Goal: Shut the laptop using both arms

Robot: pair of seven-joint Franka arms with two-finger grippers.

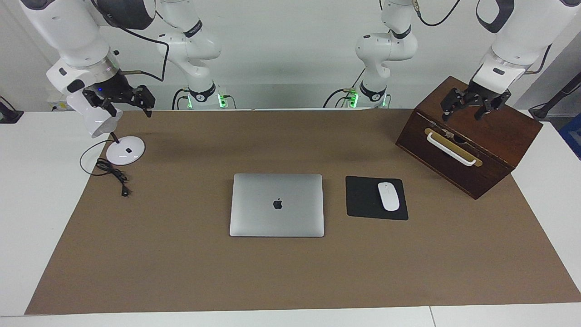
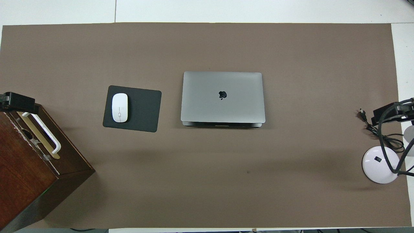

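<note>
The silver-grey laptop lies in the middle of the brown mat with its lid down and the dark apple logo facing up. In the overhead view the laptop shows a thin dark slit between lid and base along its edge nearer the robots. My right gripper hangs open in the air over the white lamp at the right arm's end of the table, well away from the laptop. My left gripper hangs open just over the top of the wooden box. Nothing is held by either.
A black mouse pad with a white mouse lies beside the laptop, toward the left arm's end. A dark wooden box with a white handle stands at that end. A white desk lamp and its cable stand at the right arm's end.
</note>
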